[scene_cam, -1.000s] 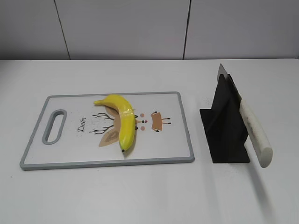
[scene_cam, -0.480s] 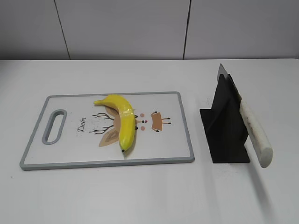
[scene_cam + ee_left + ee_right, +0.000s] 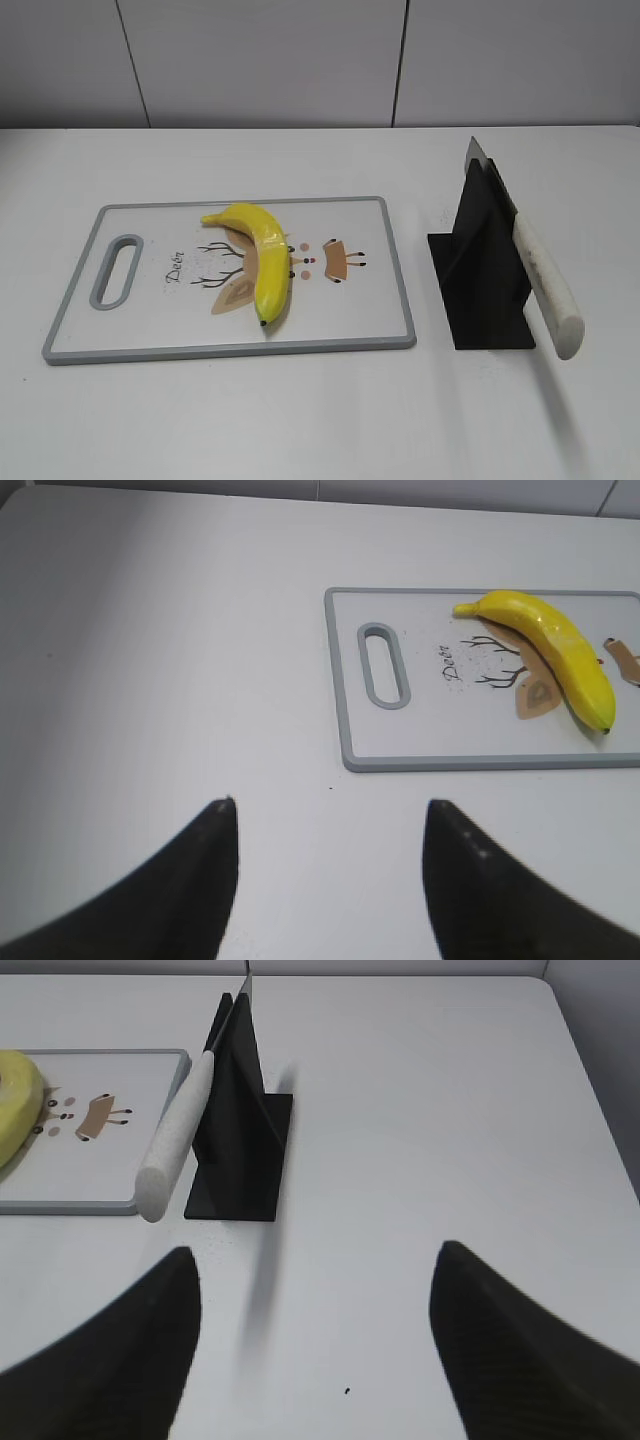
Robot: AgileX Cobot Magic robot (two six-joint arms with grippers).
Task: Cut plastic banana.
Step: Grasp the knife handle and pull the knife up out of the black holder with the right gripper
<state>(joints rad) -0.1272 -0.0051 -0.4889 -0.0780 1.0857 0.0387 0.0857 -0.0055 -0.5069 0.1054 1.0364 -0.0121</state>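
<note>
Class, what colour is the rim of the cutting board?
Grey, around a white cutting board; clearest in the exterior view.

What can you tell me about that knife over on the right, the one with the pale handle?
The knife sits in a black stand, blade slotted into it with only a sliver of grey metal showing at the top. Its off-white, rounded handle looks like plastic, faintly speckled, and slopes out and down toward the camera, hanging free above the white table. Nothing but the stand touches it; it stands right of the cutting board.
</note>
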